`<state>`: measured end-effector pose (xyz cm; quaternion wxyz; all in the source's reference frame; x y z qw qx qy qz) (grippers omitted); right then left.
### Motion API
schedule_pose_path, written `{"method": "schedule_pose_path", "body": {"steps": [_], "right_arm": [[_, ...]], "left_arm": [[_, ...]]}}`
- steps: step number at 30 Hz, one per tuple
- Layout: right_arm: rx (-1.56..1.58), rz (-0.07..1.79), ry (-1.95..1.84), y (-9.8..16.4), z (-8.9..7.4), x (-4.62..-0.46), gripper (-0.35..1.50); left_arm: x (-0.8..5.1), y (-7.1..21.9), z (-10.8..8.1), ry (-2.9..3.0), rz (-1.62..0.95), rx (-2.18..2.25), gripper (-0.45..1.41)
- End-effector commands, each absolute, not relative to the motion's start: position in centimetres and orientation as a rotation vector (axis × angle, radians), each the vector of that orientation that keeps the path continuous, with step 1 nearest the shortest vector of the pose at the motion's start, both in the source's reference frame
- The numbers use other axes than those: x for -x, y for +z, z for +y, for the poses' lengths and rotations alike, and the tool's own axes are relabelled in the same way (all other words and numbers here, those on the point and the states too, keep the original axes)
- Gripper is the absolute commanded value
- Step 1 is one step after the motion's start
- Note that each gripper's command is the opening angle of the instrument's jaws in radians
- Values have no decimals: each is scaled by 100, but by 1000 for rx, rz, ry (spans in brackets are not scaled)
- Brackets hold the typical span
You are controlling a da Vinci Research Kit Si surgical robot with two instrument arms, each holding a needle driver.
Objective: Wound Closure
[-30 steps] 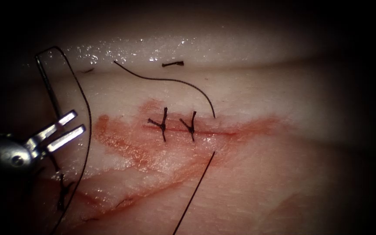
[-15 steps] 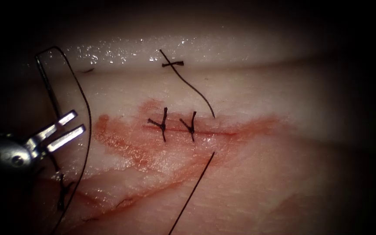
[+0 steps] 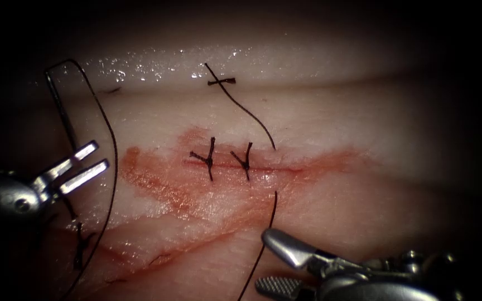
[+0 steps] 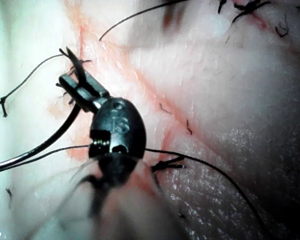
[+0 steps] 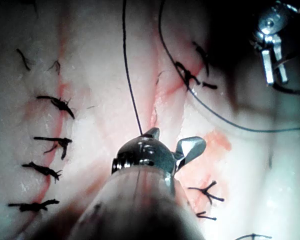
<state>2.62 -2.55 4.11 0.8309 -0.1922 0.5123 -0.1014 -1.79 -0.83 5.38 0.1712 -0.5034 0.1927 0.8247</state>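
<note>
Left tool (image 3: 87,165): holds needle (image 3: 62,114) across its jaws.
Right tool (image 3: 277,262): spread astride thread (image 3: 269,223), unheld.
Risk: clamping could fray thread.

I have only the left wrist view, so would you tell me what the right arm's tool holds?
Observer: The right arm's tool is open and holds nothing; the thin black thread runs between its jaws.
Operator: Where does that thread enter?
Observer: Into the pale pork tissue beside the cut, right of two black knotted stitches.
Operator: And the needle?
Observer: The dark curved needle crosses the left arm's tool, far left of the cut; the jaws hold it.
</note>
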Motion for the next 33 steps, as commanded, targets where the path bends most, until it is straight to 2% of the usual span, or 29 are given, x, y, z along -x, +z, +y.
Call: {"method": "schedule_pose_path", "body": {"steps": [1, 20, 28, 30, 31, 32, 33], "right_arm": [[413, 1086, -219, 436, -245, -266, 148], [407, 1076, -268, 537, -231, -249, 148], [391, 1058, -269, 554, -252, -269, 148], [391, 1054, -268, 556, -256, -273, 141], [392, 1053, -268, 556, -257, -274, 131], [393, 1054, -269, 556, -259, -274, 96], [393, 1055, -270, 555, -260, -273, 49]], "left_arm": [[185, 545, -85, 2342, 547, 1430, -45], [185, 545, -86, 2342, 549, 1430, -45], [185, 545, -86, 2342, 549, 1429, -45], [185, 545, -86, 2342, 549, 1429, -45], [185, 545, -86, 2338, 544, 1429, -45], [185, 545, -86, 2338, 544, 1429, -45], [185, 545, -86, 2338, 544, 1429, -45]]}}
